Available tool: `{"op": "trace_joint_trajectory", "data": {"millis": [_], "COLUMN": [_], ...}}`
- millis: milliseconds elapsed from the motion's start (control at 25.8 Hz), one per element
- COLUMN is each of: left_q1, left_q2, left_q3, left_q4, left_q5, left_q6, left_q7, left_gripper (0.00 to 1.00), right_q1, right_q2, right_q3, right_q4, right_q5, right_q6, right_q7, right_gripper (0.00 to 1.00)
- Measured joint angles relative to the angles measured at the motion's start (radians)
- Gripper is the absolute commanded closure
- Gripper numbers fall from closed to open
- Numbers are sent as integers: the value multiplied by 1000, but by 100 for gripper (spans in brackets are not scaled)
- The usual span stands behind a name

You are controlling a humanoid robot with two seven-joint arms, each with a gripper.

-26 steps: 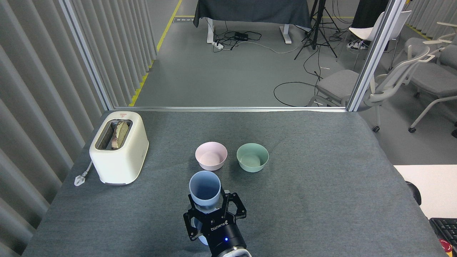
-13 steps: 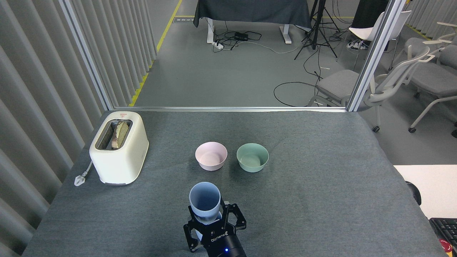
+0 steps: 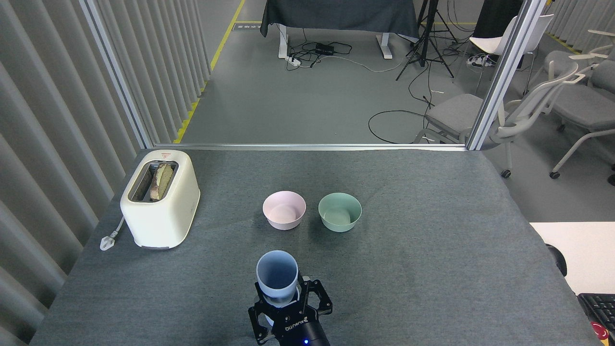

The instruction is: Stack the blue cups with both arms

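The grey counter carries a toaster, two bowls and, near its front edge, one upright blue cup. One gripper rises from the bottom edge directly beneath that cup, fingers closed around its lower wall; it belongs to the right arm. A paler blue shape low between the fingers may be the second cup.

A robotics lab or test bay: behind the grey-clothed table lie floor cables, a tripod and office chairs (aluminium framing between).

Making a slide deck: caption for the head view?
A pincer grips an upright blue cup near a pink bowl, green bowl and toaster.
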Motion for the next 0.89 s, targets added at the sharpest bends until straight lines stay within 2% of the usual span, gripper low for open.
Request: {"op": "trace_joint_trajectory", "data": {"millis": [194, 271, 348, 619, 890], "left_q1": [0, 0, 0, 0, 0], "left_q2": [0, 0, 0, 0, 0], "left_q3": [1, 1, 1, 3, 3], "left_q4": [0, 0, 0, 0, 0], "left_q5": [4, 4, 5, 10, 12], "left_q6": [0, 0, 0, 0, 1], "left_q7": [0, 0, 0, 0, 0], "left_gripper": [0, 0, 0, 0, 0], "right_q1": [6, 7, 8, 11, 6], "right_q2": [-1, -1, -1, 0, -7], "right_q3": [-4, -5, -5, -4, -44], "right_q4": [9, 11, 15, 10, -111], "right_q5": [-2, -3, -5, -7, -24], "right_q6": [0, 0, 0, 0, 7], "right_q7": [-4, -12, -16, -82, -216], "right_gripper": [29, 24, 0, 0, 0]}}
